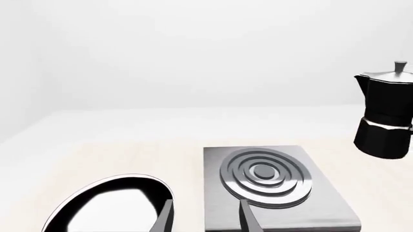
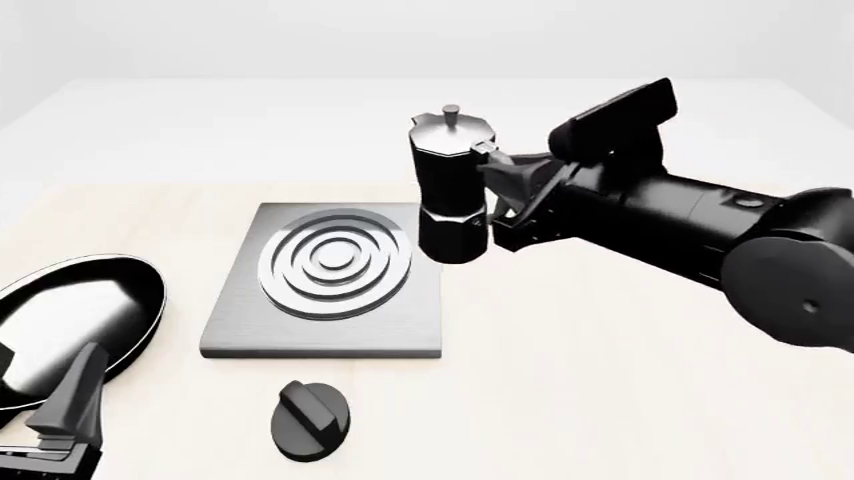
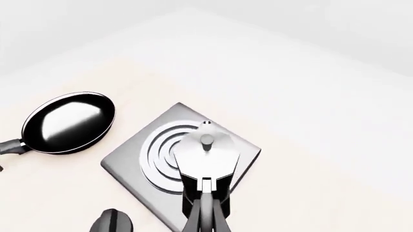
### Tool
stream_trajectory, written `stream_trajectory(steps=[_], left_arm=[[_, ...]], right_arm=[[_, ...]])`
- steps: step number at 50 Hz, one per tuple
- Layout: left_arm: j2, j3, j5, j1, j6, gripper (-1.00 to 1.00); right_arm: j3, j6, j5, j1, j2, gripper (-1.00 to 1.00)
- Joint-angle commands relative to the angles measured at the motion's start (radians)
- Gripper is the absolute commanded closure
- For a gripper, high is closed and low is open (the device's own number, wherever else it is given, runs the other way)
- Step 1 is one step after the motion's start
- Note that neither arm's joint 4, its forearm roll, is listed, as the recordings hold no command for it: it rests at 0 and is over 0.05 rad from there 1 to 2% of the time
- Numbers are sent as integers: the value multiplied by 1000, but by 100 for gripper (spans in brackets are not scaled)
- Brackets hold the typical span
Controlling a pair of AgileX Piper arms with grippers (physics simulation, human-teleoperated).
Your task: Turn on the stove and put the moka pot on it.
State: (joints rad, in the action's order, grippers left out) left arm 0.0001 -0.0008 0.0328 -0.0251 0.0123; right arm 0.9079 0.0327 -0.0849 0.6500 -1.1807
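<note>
The moka pot (image 2: 451,190), black below with a silver knobbed lid, hangs upright at the far right corner of the stove (image 2: 327,270), and looks raised off the surface. My right gripper (image 2: 494,165) is shut on its curved handle. The right wrist view looks down on the pot's lid (image 3: 206,152) between the right gripper's (image 3: 206,205) fingers, over the edge of the stove (image 3: 139,157). The stove's black knob (image 2: 311,420) lies in front of the plate. My left gripper (image 2: 74,395) is open and empty at the near left, aimed toward the stove (image 1: 261,171), with the moka pot (image 1: 387,121) beyond.
A shiny black frying pan (image 2: 67,320) lies left of the stove, close to the left gripper's fingers (image 1: 164,217). It also shows in the right wrist view as the pan (image 3: 67,121), with the knob (image 3: 113,222) near it.
</note>
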Motion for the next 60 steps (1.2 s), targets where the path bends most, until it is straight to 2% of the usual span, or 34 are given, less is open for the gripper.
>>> stream_trajectory(steps=[1,24,60], left_arm=[[0,1,2,5,10,-100],[0,1,3,-4,10,-100],[0,1,-6,-21,13,-100]], right_arm=[[39,14,86,18,-66,100],[129,15,200,54,-239,100],[269,-35,322,101,-472,100]])
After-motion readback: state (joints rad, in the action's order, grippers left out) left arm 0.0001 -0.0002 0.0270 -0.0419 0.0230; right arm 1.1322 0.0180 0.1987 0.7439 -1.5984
